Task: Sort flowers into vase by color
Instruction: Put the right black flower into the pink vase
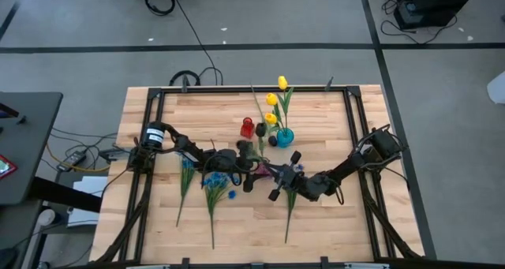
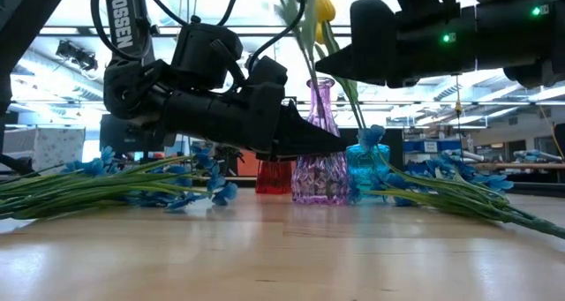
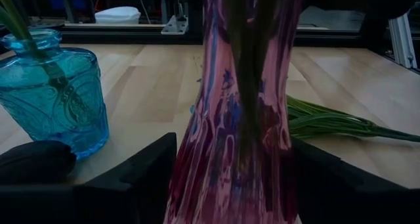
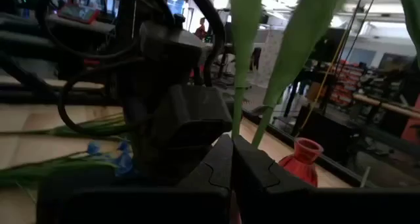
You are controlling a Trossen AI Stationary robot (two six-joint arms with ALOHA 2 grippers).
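Note:
A purple glass vase (image 2: 322, 164) stands on the table with green stems in it. My left gripper (image 2: 309, 140) is low at the table and part open around the vase's lower body (image 3: 230, 152). My right gripper (image 4: 233, 161) hovers above the vase (image 2: 371, 45), shut on a green flower stem (image 4: 237, 66). A teal vase (image 1: 284, 136) holds yellow tulips (image 1: 282, 83). A small red vase (image 1: 247, 128) stands beside it. A dark bud (image 3: 33, 161) lies by the teal vase (image 3: 56, 92). Blue-blossom flowers (image 1: 213, 188) lie flat on the table. My left gripper is around the purple vase at its lower body (image 3: 197, 165), one finger (image 3: 147, 168) on each side. It comes in level from the table's left. The vase stands upright on the table. My right gripper pinches a green stem (image 4: 236, 119) between its shut fingertips, with the fingers across it. The stem rises upright past a long leaf (image 4: 295, 46). Its lower end is hidden by the fingers.
Both grippers crowd the table's middle around the purple vase, with the red (image 2: 274, 176) and teal (image 2: 366, 164) vases just behind. Blue flowers (image 1: 290, 206) lie to the left (image 1: 185, 178) and near the right arm. Bare wood (image 1: 245, 229) shows toward the near edge.

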